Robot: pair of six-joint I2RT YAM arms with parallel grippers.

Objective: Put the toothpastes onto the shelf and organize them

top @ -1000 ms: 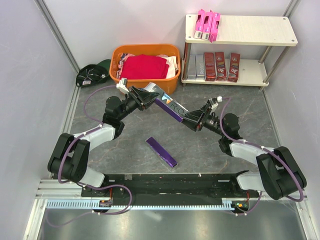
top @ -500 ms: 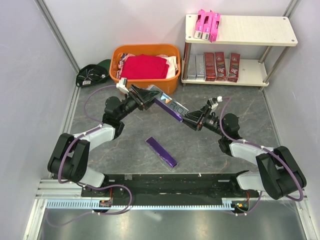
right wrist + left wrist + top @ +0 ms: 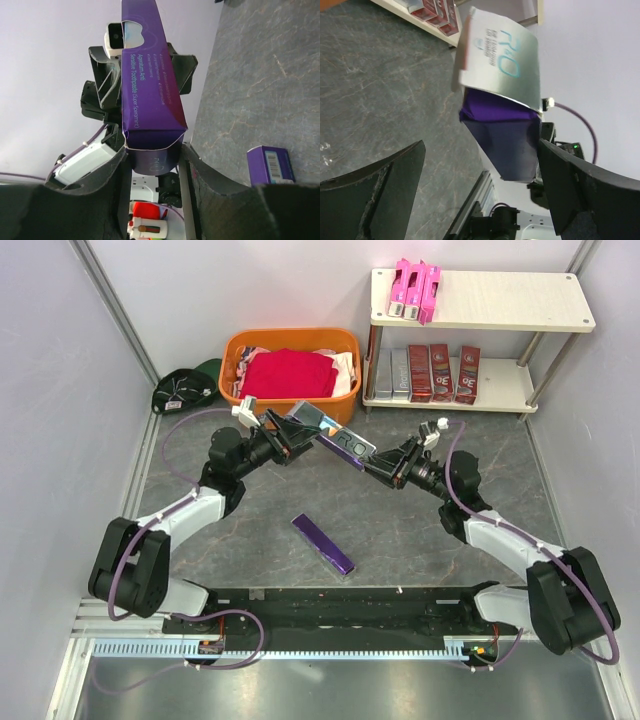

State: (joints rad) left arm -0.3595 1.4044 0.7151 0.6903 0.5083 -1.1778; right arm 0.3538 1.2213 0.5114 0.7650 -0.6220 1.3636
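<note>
Toothpaste box, dark purple with a silver end, hangs in the air above the middle of the table, slanting between the two arms. The right gripper pinches its lower end; in the right wrist view the fingers press on both long sides of the carton. The left gripper is spread wide around the upper, silver end. Its fingers stand apart on either side of the carton, and whether one of them touches it cannot be told.

A second purple box lies flat on the table, nearer the arm bases and well apart from the held one.

The shelf stands at the far right of the table. Three pink boxes lie together at the left end of its top board. On the lower board, silver-grey boxes sit at the left, with three dark red boxes just beside them.

Left of the shelf is an orange basket holding a red cloth. A dark cap lies on the table beside the basket's left side.
</note>
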